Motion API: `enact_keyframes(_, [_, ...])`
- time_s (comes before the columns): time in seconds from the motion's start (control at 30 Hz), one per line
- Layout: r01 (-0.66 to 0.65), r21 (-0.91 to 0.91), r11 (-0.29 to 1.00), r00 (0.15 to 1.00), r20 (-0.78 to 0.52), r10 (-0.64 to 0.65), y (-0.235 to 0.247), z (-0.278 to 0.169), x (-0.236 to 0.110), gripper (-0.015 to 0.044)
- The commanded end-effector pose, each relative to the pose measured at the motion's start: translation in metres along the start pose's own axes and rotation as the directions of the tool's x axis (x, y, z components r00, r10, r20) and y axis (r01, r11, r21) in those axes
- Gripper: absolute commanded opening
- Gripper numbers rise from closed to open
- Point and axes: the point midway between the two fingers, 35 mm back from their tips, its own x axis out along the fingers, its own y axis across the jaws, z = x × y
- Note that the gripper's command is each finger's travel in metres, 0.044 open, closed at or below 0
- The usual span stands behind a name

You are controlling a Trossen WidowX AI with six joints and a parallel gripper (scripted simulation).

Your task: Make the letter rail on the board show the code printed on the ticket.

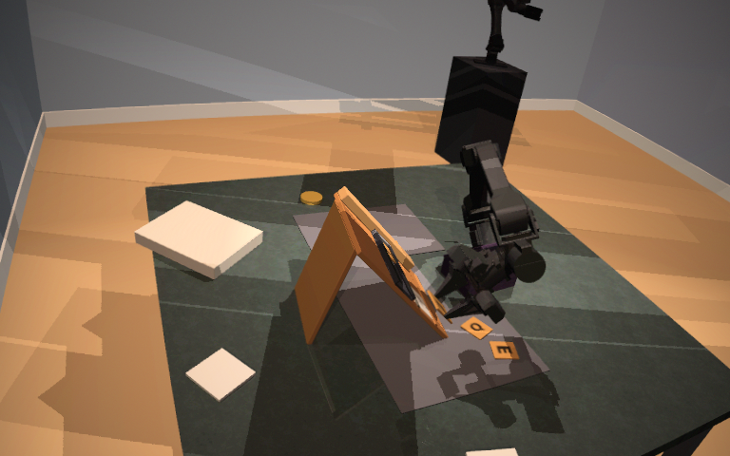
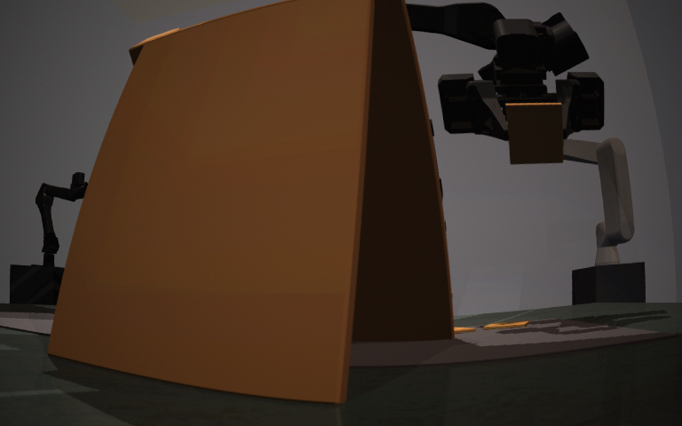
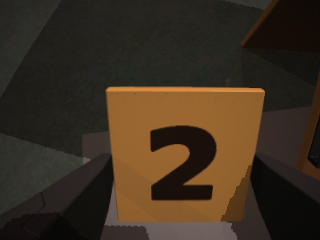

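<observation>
My gripper is shut on an orange tile marked 2, its figure upright in the wrist view. It holds the tile raised above the mat, beside the sloped front of the orange A-frame board. The dark rail on that slope is seen nearly edge-on; whether it holds tiles cannot be told. Tiles marked Q and E lie flat on the mat near the board's foot. The ticket's print cannot be read.
The grey mat lies under the board. A thick cream slab, a thin pale square and a yellow disc lie on the dark counter. A purple object is partly hidden behind my arm. Another black arm and a white arm stand farther back.
</observation>
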Motion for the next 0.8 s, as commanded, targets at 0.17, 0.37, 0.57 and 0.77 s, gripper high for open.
enact_keyframes(0.17, [-0.002,0.011,1.0,1.0,0.005,0.002,0.001,0.003,0.031,0.0])
enact_keyframes(0.37, [0.002,0.014,1.0,1.0,0.01,-0.002,0.0,0.004,0.048,0.0])
enact_keyframes(0.57, [0.002,0.014,1.0,1.0,0.01,-0.002,0.0,0.005,0.048,0.0])
enact_keyframes(0.77, [0.002,0.014,1.0,1.0,0.01,-0.002,-0.001,0.005,0.048,0.0])
